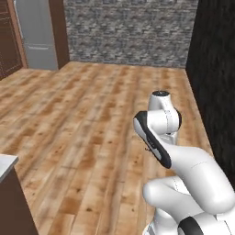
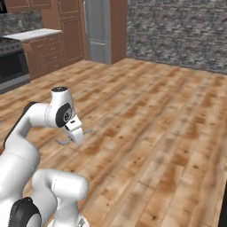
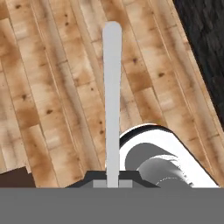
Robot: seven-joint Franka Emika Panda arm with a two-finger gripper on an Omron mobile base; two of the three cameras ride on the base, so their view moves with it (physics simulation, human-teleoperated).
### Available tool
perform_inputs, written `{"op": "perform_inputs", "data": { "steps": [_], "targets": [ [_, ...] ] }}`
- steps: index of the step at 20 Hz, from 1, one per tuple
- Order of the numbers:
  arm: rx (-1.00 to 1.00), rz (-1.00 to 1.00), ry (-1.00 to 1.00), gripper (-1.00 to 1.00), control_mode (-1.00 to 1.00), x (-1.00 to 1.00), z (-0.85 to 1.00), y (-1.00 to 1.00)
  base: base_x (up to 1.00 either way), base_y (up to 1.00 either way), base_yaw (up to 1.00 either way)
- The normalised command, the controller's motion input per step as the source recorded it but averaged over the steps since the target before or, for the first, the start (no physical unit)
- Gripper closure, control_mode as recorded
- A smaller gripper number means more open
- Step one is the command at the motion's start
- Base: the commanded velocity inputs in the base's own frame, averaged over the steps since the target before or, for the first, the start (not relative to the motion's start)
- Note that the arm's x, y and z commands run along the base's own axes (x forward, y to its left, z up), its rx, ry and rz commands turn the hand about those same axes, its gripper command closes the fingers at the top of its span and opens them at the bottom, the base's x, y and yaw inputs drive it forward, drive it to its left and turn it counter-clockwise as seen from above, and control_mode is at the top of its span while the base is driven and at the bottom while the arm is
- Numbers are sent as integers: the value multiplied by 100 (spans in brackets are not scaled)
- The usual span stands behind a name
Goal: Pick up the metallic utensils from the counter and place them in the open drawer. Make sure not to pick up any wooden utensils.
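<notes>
A thin silver-grey fork (image 3: 112,96) rises straight up the hand view from between my finger tips, over wooden floor. My gripper (image 3: 112,183) is shut on it near its middle. In the right base view the gripper (image 2: 76,135) hangs below the folded arm's wrist, with the fork (image 2: 88,131) sticking out sideways as a thin grey line. A white counter (image 2: 33,34) on brown cabinets stands far off at the upper left. A pale counter corner (image 1: 6,164) on a brown base shows at the left edge of the left base view. The drawer, the dark-handled utensil and the wooden spoons are out of view.
Wide wooden floor lies all around the base. A black wall (image 1: 213,69) stands close on the right. A grey fridge (image 2: 97,31) and a stone wall (image 2: 177,31) are at the back, with a stove (image 2: 11,62) far left. A dark brown patch (image 3: 13,177) sits low left in the hand view.
</notes>
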Motion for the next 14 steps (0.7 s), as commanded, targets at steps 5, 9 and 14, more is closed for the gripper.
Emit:
{"op": "perform_inputs", "data": {
  "steps": [5, 9, 14],
  "targets": [
    [0, 0, 0, 100, 100, 0, 0, 0, 100, -40, 40],
    [0, 0, 0, 100, 100, 0, 0, 0, 100, -39, 41],
    [0, 0, 0, 100, 100, 0, 0, 0, 100, -35, 40]
  ]
}}
